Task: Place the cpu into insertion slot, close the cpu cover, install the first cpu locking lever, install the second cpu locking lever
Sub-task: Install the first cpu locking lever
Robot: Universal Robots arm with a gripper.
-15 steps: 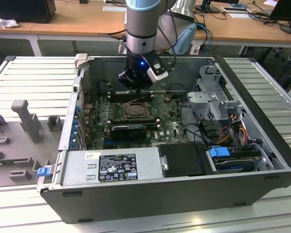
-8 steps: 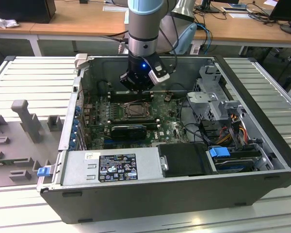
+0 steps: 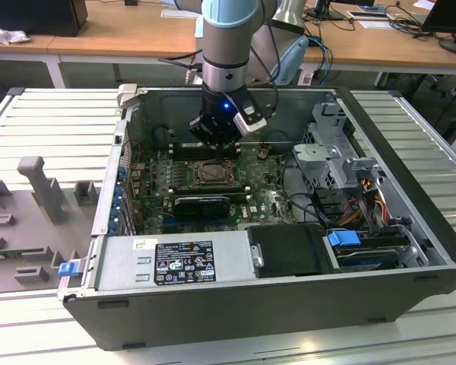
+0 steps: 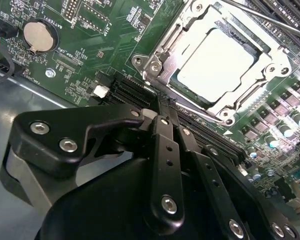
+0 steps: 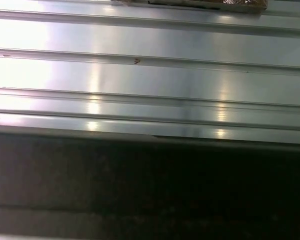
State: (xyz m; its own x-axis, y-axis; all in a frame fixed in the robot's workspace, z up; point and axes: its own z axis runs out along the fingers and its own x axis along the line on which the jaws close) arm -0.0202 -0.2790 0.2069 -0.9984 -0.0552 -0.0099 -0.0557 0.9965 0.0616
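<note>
My gripper [image 4: 162, 107] hides its own fingertip ends in the second wrist view, behind the linkage, and its body runs off the picture's edge. My arm is cut off at the top of the exterior view. In that view the insertion slot [image 3: 211, 173] is too small to tell whether the cpu [image 4: 215, 65] sits in it. The cpu cover [image 4: 262, 82] is clipped by the second wrist view's edge.
</note>
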